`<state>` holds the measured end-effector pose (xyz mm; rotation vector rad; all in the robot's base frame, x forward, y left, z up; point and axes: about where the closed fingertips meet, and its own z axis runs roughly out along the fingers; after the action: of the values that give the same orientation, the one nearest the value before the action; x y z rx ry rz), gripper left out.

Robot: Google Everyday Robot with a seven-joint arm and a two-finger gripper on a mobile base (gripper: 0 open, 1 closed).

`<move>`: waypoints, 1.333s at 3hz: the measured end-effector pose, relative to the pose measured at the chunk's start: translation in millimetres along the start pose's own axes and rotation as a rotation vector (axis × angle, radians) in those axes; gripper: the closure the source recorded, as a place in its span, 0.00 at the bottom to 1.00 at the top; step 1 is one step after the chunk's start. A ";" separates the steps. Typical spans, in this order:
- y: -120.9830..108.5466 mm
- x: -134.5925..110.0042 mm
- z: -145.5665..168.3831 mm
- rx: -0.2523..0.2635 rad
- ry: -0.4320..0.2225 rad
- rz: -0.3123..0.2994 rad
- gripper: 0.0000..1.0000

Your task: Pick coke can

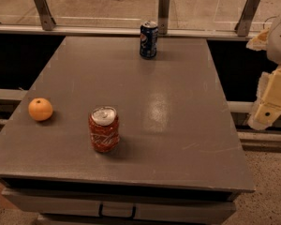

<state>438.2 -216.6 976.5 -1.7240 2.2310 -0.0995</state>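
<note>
The gripper (270, 100) hangs beside the table (178, 125), wide open. The coke can (103, 129) stands upright well to its left, apart from the orange (40, 109) and Pepsi can (149, 40), probably leaving grasp room.

Coke can (103, 129) stands right of orange (40, 109), gripper (265, 112) beyond table (178, 102)'s right edge.
</note>
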 end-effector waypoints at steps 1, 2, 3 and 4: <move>0.0 -0.1 0.0 0.000 0.000 0.000 0.00; 4.7 -19.9 13.6 -0.041 -0.082 0.014 0.00; 20.4 -83.2 47.5 -0.143 -0.267 0.012 0.00; 39.6 -147.7 72.5 -0.237 -0.457 -0.014 0.00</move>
<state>455.1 -55.1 928.7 -1.6673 1.9473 0.5222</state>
